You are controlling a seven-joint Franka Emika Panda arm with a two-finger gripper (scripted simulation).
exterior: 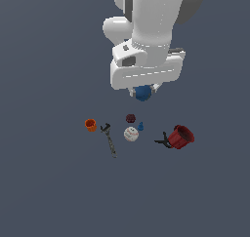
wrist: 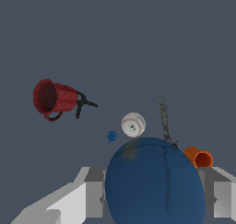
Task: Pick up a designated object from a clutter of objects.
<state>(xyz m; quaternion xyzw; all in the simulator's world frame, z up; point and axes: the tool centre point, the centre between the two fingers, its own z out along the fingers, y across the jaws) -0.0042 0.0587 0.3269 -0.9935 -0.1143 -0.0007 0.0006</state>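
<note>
The blue ball (exterior: 142, 93) hangs well above the floor, and my gripper (exterior: 143, 91) is shut on it. In the wrist view the ball (wrist: 154, 181) fills the space between my two grey fingers (wrist: 90, 193). Below it on the floor lies the clutter: an orange cup (exterior: 90, 125), a dark wrench (exterior: 109, 140), a white baseball (exterior: 130, 133), a maroon lump (exterior: 130, 118), a small blue cone (exterior: 140, 126) and a red mug (exterior: 181, 136) on its side. The wrist view shows the mug (wrist: 53, 98), baseball (wrist: 133, 124), cone (wrist: 112, 136), wrench (wrist: 164, 119) and cup (wrist: 198, 156); the maroon lump is hidden there.
A small black clamp-like piece (exterior: 162, 140) lies against the red mug, on the side toward the baseball. The floor is a flat dark grey surface (exterior: 49, 192) with no edges in view.
</note>
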